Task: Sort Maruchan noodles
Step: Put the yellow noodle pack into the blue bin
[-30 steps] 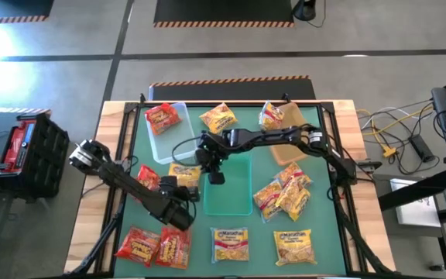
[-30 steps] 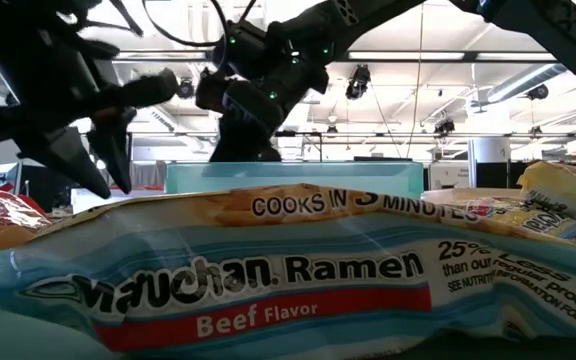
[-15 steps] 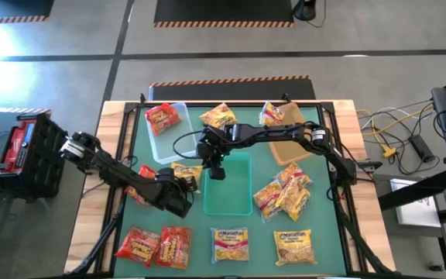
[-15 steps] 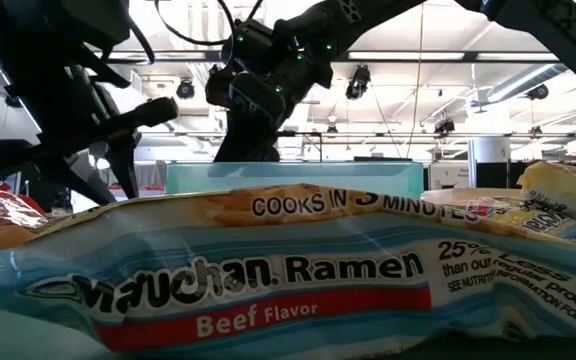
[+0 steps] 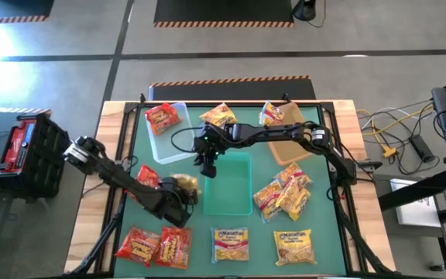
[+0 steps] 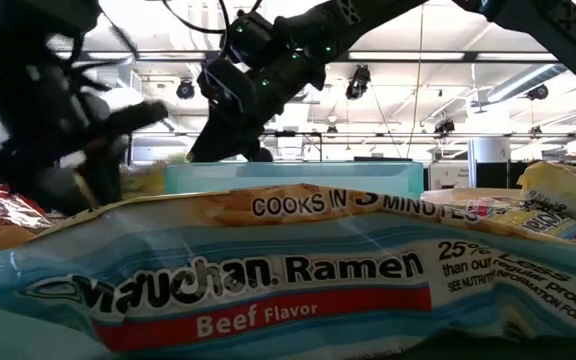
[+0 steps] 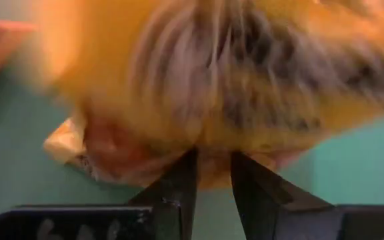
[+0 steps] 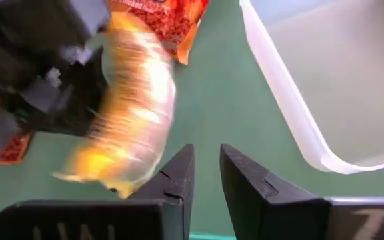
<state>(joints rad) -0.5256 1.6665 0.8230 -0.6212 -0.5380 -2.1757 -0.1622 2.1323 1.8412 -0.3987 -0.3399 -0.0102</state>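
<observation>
A yellow noodle packet (image 5: 183, 184) is in my left gripper (image 5: 180, 197), left of the teal bin (image 5: 228, 194); the left wrist view shows it blurred just past the fingers (image 7: 213, 180). My right gripper (image 5: 207, 160) hangs empty over the teal bin's far left corner, fingers nearly together (image 8: 205, 167). The right wrist view shows the held packet (image 8: 132, 113). Other packets lie on the mat: a red one (image 5: 147, 177) beside my left arm, two red ones (image 5: 153, 246) near, yellow ones (image 5: 230, 243) (image 5: 294, 246), and a pile (image 5: 283, 192). One red packet (image 5: 162, 117) lies in the clear bin. My left gripper pinches the yellow packet between its two fingers at one edge (image 7: 212, 157). The packet spreads out beyond the fingertips (image 7: 185, 183). In the right wrist view it looks raised off the mat and tilted, but it is blurred there.
The clear bin (image 5: 178, 143) sits far left and the tan bin (image 5: 289, 147) far right, with yellow packets (image 5: 218, 116) (image 5: 272, 115) at the far edge. A Beef Flavor packet (image 6: 268, 270) fills the low view's foreground. Bare mat lies between the teal bin and the pile.
My left gripper swung toward the yellow packet beside the teal bin and took hold of it; the packet now stands tilted and blurred. My right gripper drew back from that packet toward the table's far edge.
</observation>
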